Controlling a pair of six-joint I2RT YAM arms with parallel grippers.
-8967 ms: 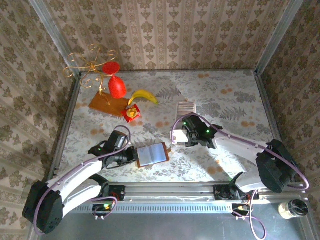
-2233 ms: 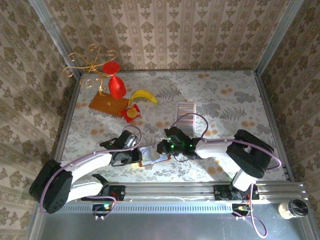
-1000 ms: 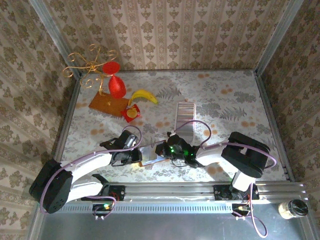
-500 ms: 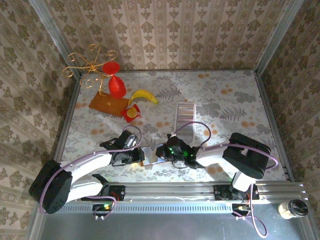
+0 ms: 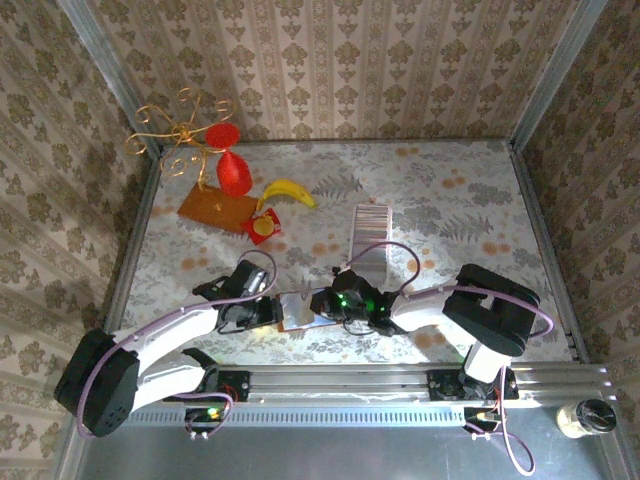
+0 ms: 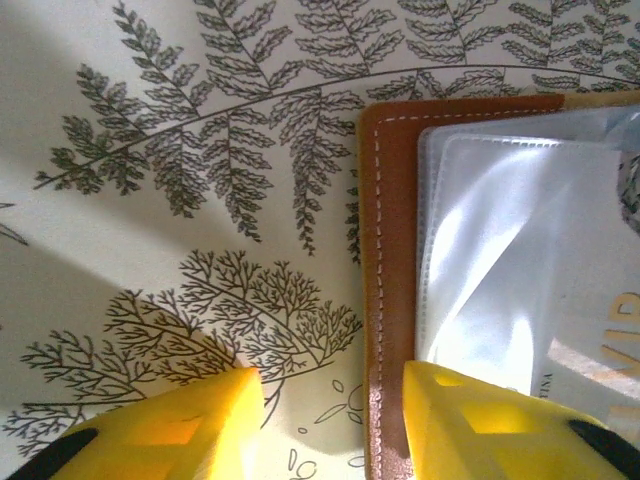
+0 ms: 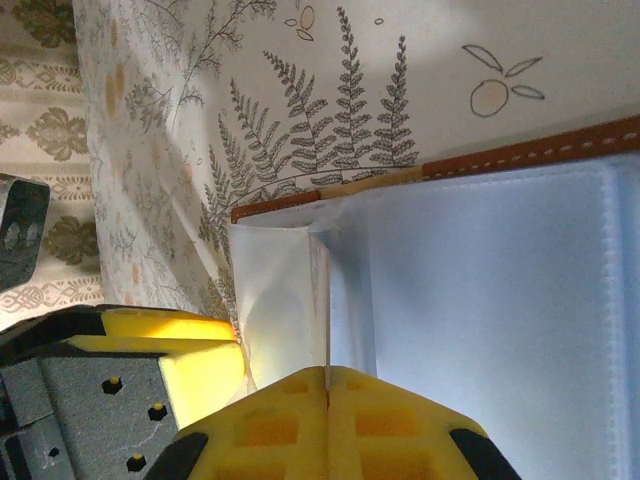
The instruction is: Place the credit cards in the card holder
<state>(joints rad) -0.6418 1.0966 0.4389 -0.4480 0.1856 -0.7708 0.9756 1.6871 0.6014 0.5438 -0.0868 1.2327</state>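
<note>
The brown leather card holder (image 5: 297,311) lies open on the fern-print table between my two grippers. In the left wrist view its stitched brown edge (image 6: 390,250) runs up between my left gripper's (image 6: 330,420) open fingers, and the right finger rests over the clear sleeve. My right gripper (image 7: 327,385) is shut on one thin credit card (image 7: 327,300), held edge-on, its far end at the pale sleeve of the card holder (image 7: 500,300). The strip of silver-grey credit cards (image 5: 369,232) lies beyond the right gripper (image 5: 322,303). The left gripper (image 5: 270,313) is at the holder's left edge.
A banana (image 5: 288,190), a small red square (image 5: 265,227), an orange-brown board (image 5: 215,208) with a red ornament (image 5: 232,170) and gold wire (image 5: 180,130) stand at the back left. Patterned walls close in the table on three sides.
My left gripper has opened and let go of the holder's left edge, and the holder now lies flatter. The right gripper has stayed shut on the card at the sleeve.
</note>
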